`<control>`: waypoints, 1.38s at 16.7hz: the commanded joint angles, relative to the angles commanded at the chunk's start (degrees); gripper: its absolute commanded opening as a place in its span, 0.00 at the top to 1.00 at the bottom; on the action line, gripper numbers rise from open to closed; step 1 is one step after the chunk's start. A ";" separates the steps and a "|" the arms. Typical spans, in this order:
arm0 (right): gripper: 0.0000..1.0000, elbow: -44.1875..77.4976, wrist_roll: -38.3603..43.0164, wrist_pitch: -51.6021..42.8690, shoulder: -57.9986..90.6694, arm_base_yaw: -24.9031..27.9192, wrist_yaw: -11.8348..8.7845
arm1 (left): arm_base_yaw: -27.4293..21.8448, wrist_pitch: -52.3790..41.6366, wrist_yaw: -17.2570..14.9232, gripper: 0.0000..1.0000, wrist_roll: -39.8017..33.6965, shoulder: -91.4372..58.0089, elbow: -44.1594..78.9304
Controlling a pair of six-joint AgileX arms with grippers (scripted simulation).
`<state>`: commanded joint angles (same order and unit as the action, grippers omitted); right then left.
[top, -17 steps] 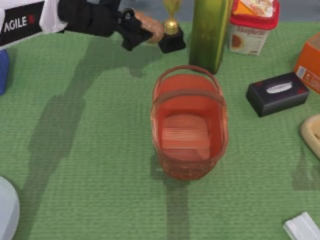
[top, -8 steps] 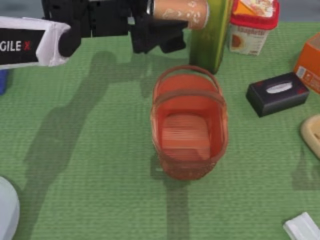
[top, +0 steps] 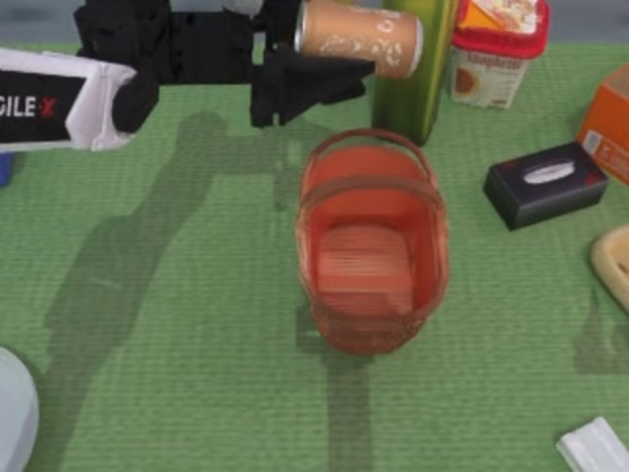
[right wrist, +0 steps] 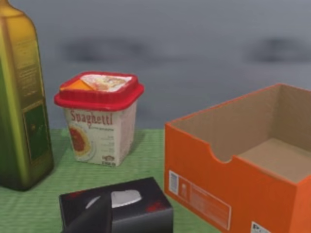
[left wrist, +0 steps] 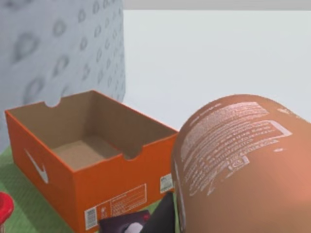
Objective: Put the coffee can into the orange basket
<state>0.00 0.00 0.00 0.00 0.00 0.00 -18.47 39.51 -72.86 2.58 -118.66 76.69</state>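
Below the raised left gripper [top: 295, 74], toward the near side of the green table [top: 177, 324]: orange basket [top: 371, 241], oval, woven, two hoop handles arching over an open mouth. Upright, nothing inside, so ready to receive from above.

Beside the gripper, on its far-right side: tall green bottle [top: 413, 59], standing, close to the carried load — a likely thing to clip if the swing goes wide.

Farther right of the gripper: spaghetti tub [top: 496, 49] with red lid; orange box [left wrist: 87, 160], lid off, empty, at the table's right edge; dark tissue box [top: 543, 182] nearer than the tub, right of the basket.

In the gripper: coffee can [top: 359, 37], tan-brown, lying on its side, clamped by dark fingers [top: 285, 84] and lifted clear of the cloth. Not yet over the basket mouth — off its far rim. Sideways hold probably follows from a side-on grasp; fills much of the left wrist view, printed label toward the lens.

Judged step: carry toward the basket, then lower and release.

Right arm: not visible from above, parked; wrist camera facing bottle, tub and boxes; finger state cannot be told.
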 joint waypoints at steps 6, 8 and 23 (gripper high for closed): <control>0.00 0.00 0.00 0.00 0.00 0.00 0.00 | 0.65 4.16 -0.01 1.00 0.12 -3.69 -0.89; 0.00 0.00 0.00 0.00 0.00 0.00 0.00 | 0.94 9.56 -0.07 1.00 0.07 -7.02 -2.15; 0.00 0.00 0.00 0.00 0.00 0.00 0.00 | 1.49 18.81 -0.09 0.55 -0.23 -13.59 -5.04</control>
<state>0.00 0.00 0.00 0.00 0.00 0.00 -16.98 58.33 -72.96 2.35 -132.25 71.65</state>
